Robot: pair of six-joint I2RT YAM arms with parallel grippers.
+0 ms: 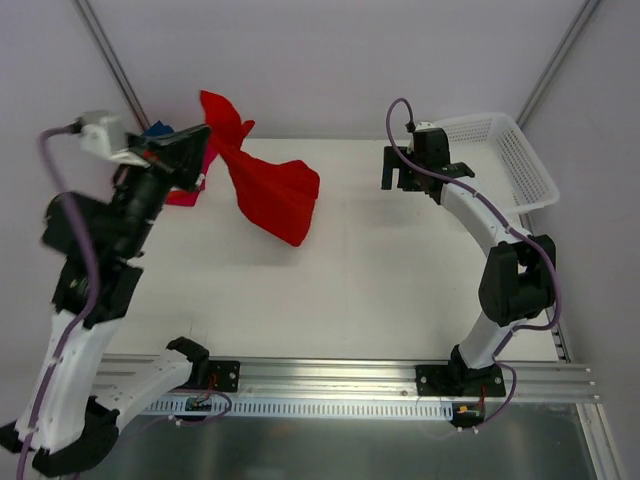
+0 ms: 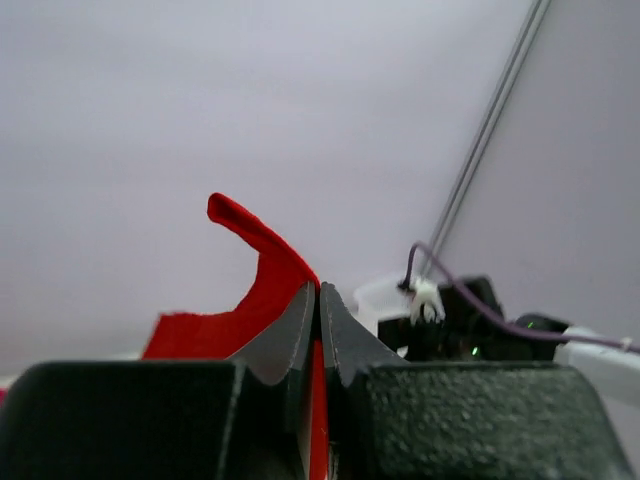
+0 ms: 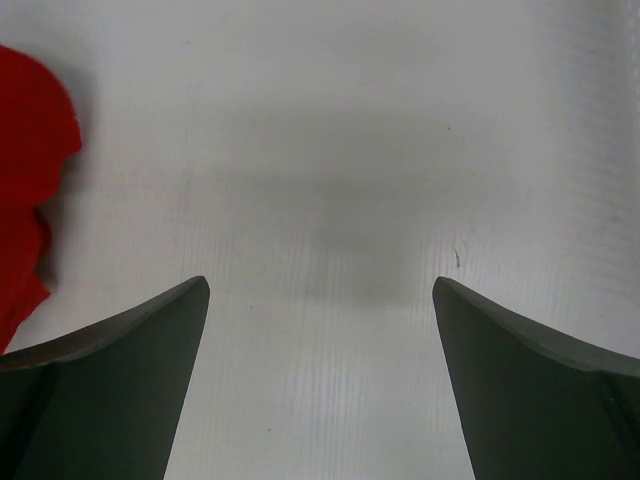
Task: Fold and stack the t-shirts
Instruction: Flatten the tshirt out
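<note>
My left gripper [image 1: 205,137] is raised over the table's back left and shut on a fold of the bright red t-shirt [image 1: 275,190]. The shirt hangs from it and trails down to the right onto the table [image 1: 350,270]. In the left wrist view the left gripper [image 2: 319,292] has its jaws pressed together with the red t-shirt [image 2: 262,290] pinched between them. Behind that arm a navy blue scrap [image 1: 157,128] and a magenta-red piece [image 1: 185,195] peek out, mostly hidden. My right gripper [image 1: 403,172] hovers open over bare table at the back right. In its own view the right gripper [image 3: 320,286] is empty, with the red t-shirt [image 3: 30,150] at the left edge.
A white mesh basket [image 1: 520,165] sits at the back right corner, just right of my right arm. The aluminium rail [image 1: 330,380] with both arm bases runs along the near edge. Grey walls enclose the table.
</note>
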